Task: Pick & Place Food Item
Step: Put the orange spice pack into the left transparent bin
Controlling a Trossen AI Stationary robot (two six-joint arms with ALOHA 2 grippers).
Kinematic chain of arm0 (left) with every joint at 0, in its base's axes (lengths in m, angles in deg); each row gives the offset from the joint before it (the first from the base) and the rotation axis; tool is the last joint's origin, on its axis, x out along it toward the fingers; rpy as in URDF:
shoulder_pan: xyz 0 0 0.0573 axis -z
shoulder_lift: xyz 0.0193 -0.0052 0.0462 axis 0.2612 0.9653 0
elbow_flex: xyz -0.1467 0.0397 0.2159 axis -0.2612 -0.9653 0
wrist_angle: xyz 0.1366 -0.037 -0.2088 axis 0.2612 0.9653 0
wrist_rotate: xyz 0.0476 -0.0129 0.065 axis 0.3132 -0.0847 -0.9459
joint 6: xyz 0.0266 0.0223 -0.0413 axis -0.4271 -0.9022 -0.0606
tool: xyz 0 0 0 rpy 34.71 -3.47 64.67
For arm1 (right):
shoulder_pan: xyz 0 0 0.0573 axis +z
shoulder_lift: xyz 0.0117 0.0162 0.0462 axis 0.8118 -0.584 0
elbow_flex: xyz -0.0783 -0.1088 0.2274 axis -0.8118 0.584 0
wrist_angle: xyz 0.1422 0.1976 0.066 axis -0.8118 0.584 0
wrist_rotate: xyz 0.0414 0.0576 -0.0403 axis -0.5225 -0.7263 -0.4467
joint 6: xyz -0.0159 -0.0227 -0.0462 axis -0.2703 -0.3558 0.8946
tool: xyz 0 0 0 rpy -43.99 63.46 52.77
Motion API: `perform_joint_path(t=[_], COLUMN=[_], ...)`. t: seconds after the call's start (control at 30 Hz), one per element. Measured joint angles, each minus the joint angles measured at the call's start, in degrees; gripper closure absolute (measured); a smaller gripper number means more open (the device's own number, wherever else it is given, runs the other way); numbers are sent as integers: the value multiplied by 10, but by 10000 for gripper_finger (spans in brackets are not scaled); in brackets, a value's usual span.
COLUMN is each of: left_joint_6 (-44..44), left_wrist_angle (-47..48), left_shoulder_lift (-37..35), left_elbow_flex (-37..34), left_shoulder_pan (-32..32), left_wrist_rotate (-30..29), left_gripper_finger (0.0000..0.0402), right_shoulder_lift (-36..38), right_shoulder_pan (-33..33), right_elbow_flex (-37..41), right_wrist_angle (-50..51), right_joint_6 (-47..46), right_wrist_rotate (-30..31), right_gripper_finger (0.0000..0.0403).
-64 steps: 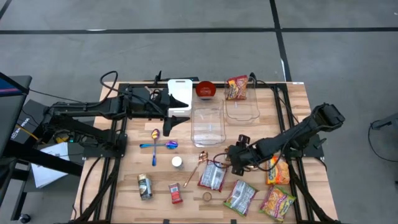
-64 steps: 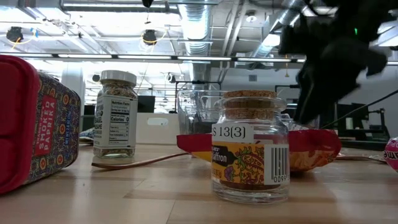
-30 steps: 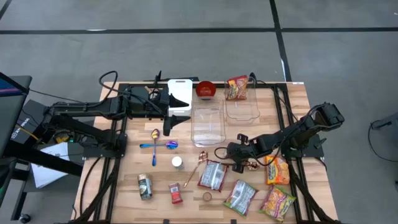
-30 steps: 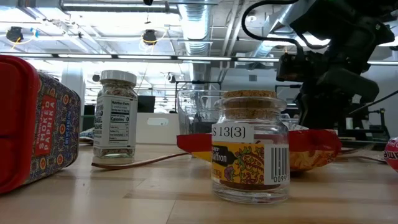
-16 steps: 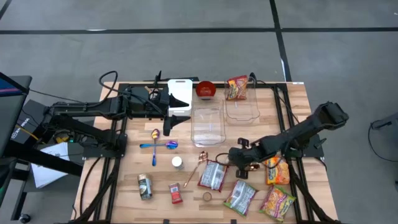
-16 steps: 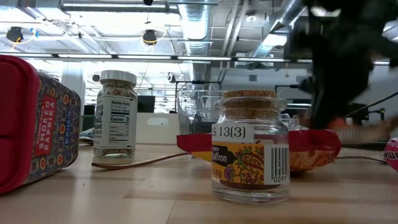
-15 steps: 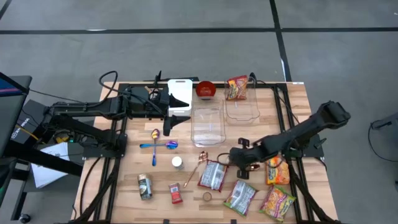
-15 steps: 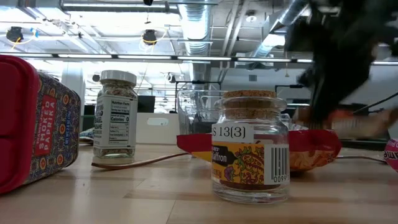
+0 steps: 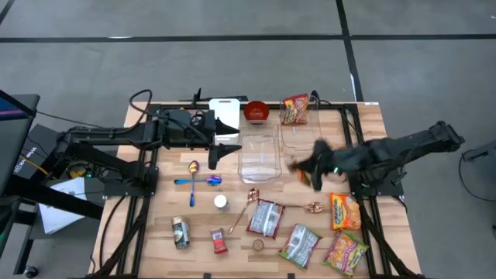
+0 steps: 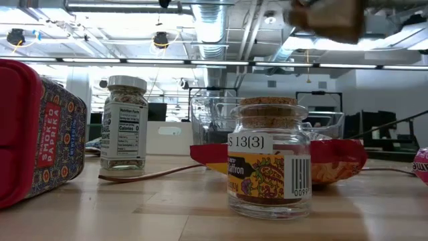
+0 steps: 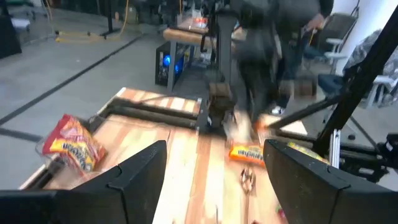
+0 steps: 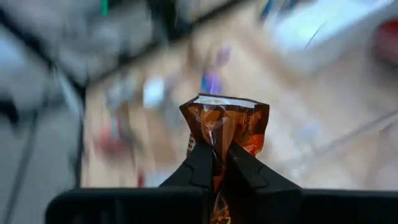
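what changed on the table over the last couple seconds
The right pincer, which was down among the packets at the table's front right, closed on a small brown snack packet and carried it up and back toward the clear containers. The left pincer stayed open by the white board; the other items did not move.

Brown-orange snack packet (image 12: pixel 225 127), red bowl (image 9: pixel 256 112)
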State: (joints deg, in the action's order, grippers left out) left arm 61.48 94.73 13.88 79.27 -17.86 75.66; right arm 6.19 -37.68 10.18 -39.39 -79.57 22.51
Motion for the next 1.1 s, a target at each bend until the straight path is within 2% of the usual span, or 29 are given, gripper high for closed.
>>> perform_joint_path(t=[0.13,0.23,0.33,0.47,0.6,0.7,0.8,0.83,0.9,0.97,1.1], left_joint_6=[31,70,124,193,286,379,448,445,377,243,-90], left_wrist_angle=[-70,-131,-235,-381,-465,-571,-692,-715,-724,-703,-631], left_shoulder_lift=[28,57,91,140,190,238,283,292,299,290,249], left_elbow_flex=[1,0,0,1,1,0,0,0,0,0,4], left_shoulder_pan=[0,0,-1,-12,-38,-59,-74,-76,-73,-59,-18], left_wrist_rotate=[-20,-26,4,63,99,137,141,136,112,58,-63], left_gripper_finger=[137,137,137,137,137,137,137,137,140,147,162], right_shoulder_lift=[52,72,79,79,63,45,24,17,5,-4,-15], right_shoulder_pan=[-41,-71,-100,-137,-159,-175,-197,-204,-214,-225,-251], right_elbow_flex=[0,-1,-1,-1,0,0,0,0,0,0,0], right_wrist_angle=[-109,-225,-324,-392,-466,-532,-567,-577,-599,-620,-634], right_joint_6=[29,96,153,165,192,220,219,213,197,178,112], right_wrist_rotate=[64,79,48,-18,-50,-70,-84,-84,-83,-83,-62], right_gripper_finger=[392,392,392,392,392,392,392,392,392,392,392])
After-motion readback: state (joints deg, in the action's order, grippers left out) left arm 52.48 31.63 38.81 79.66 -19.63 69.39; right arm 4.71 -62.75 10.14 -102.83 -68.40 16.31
